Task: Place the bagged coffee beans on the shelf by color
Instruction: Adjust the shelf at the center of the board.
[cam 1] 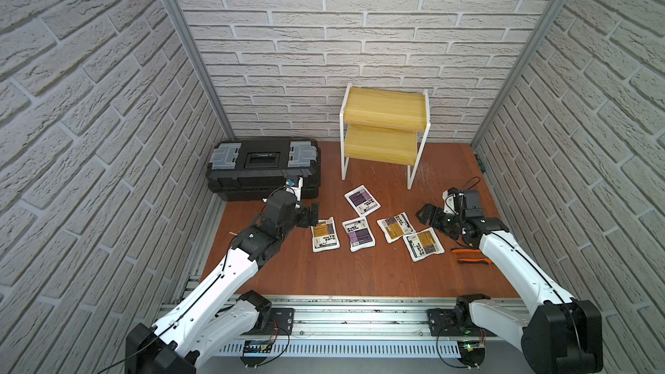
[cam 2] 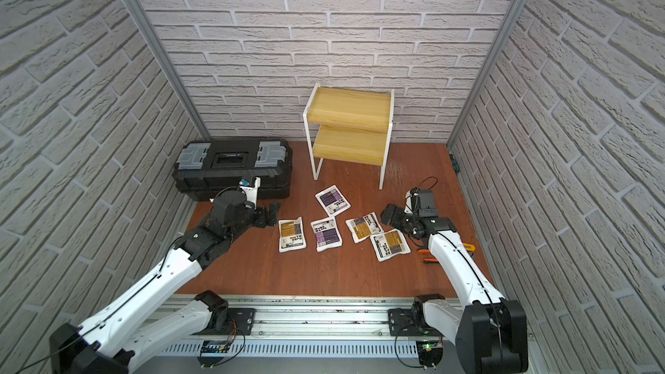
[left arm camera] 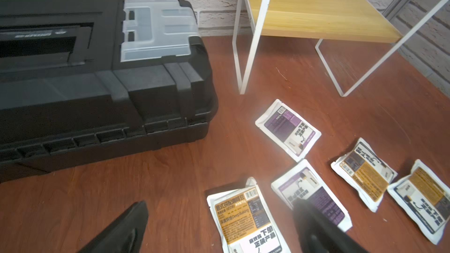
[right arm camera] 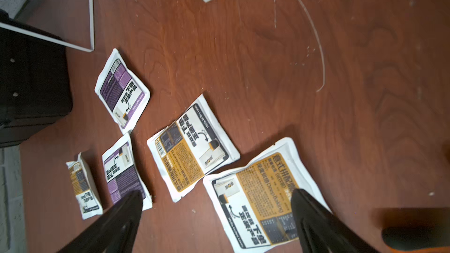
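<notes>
In both top views five small flat white coffee-bean pouches lie on the reddish-brown wooden worktop (cam 1: 360,275) at frame centre, just below the two-tier white-framed shelf (cam 1: 385,116) with yellow boards. The leftmost orange-brown pouch (cam 1: 325,233) runs lengthwise up-down the frame, orange block uppermost. The lower purple pouch (cam 1: 358,234) beside it does likewise, purple block lowermost. The upper purple pouch (cam 1: 362,200) slants from upper left to lower right. The middle orange-brown pouch (cam 1: 396,227) and the rightmost orange-brown pouch (cam 1: 423,243) lie lengthwise across the frame, rising slightly rightward. The left gripper (cam 1: 312,214) hangs just left of the row, the right gripper (cam 1: 424,213) just right. A black plastic toolbox (cam 1: 262,170) sits left of the shelf. In the left wrist view the left gripper (left arm camera: 221,202) gapes wide and empty, the leftmost orange-brown pouch between its fingers. In the right wrist view the right gripper (right arm camera: 216,192) likewise stands wide and empty, framing the rightmost orange-brown pouch.
</notes>
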